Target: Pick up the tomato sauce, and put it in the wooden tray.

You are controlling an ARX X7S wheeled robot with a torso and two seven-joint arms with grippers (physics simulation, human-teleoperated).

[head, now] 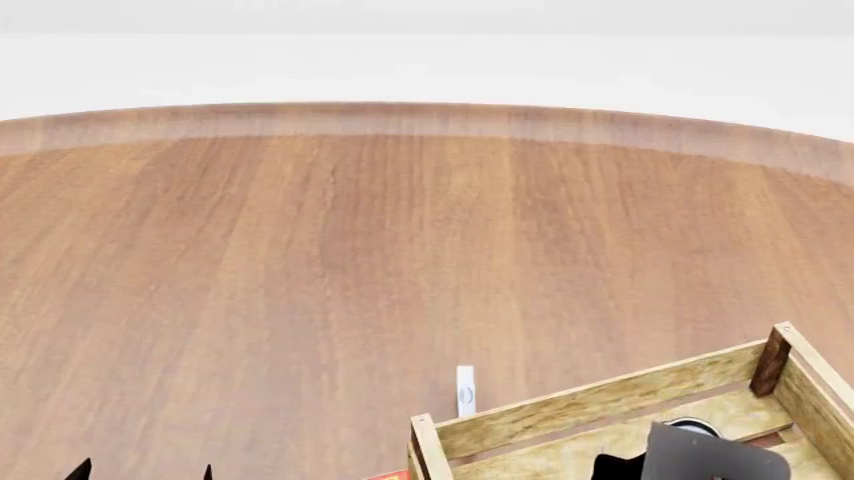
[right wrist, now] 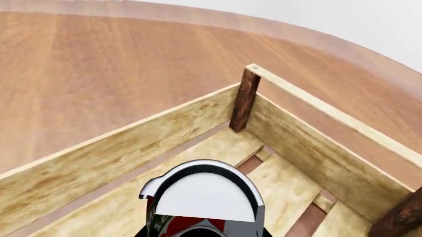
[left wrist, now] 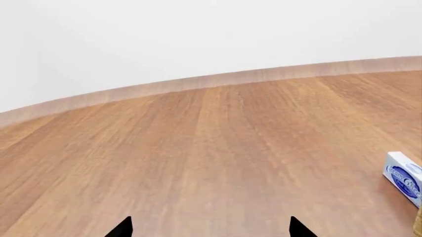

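The tomato sauce, a small can with a red and green label and a pale top, sits between my right gripper's dark jaws, low inside the wooden tray near its far corner post. In the head view the tray is at the bottom right. My right gripper is inside it, with only a sliver of the can's top showing. My left gripper is open and empty above bare table; it also shows at the head view's bottom left.
A small blue-and-white box lies on the wooden table just beyond the tray's far-left corner; it also shows in the head view. A red scrap of something shows at the bottom edge. The table's curved far edge meets a white wall.
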